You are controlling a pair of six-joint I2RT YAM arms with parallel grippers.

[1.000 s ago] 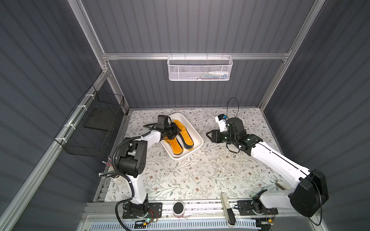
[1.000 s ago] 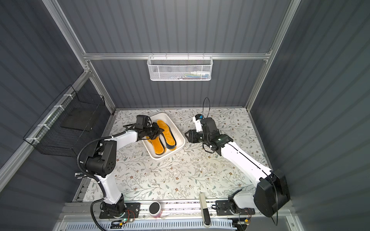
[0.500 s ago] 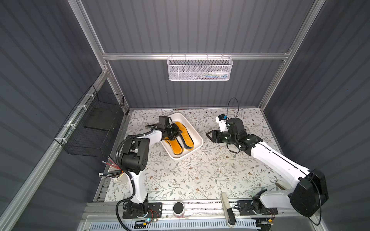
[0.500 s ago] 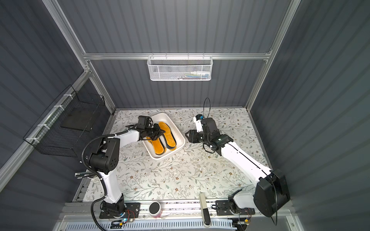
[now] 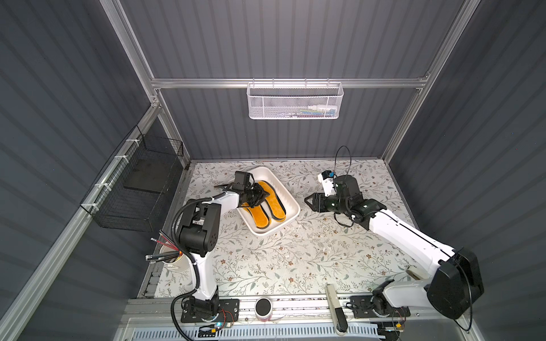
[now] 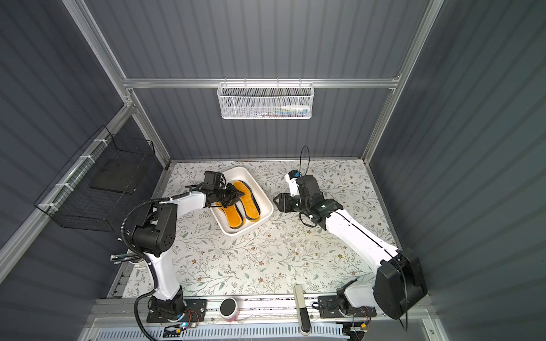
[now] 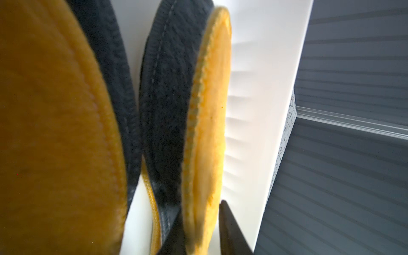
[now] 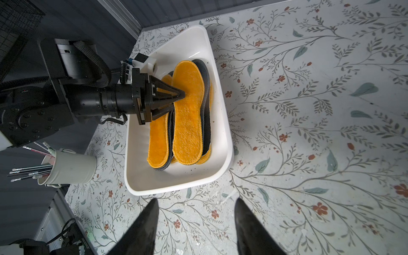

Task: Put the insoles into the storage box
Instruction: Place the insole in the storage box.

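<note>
Insoles (image 8: 159, 141) lie in two overlapping piles inside the storage box (image 8: 176, 178), which stands at the left rear part of the table (image 8: 309, 110). I see none on the table itself, so the task looks almost finished. On the left side, the left gripper (image 8: 178, 101) reaches over the box wall. Its jaws stand only narrowly apart around the long edge of the top orange insole (image 8: 187, 119). In the left wrist view a thin gap shows beside one finger (image 7: 230, 234), so I judge that it does not pinch firmly. The insoles look light, thin and soft, so one will probably bend and hang down if it is lifted by one end. The fuzzy orange face should give good friction to the pads, and nothing here seems fragile. A good place to take hold is a long edge near the middle, where it sticks out over the dark insole (image 8: 206, 99) below. A deep pinch there could catch two layers together. To the right of the box and near it, the right gripper (image 5: 309, 201) hangs over the table, with its jaws moderately wide and nothing between them.
</note>
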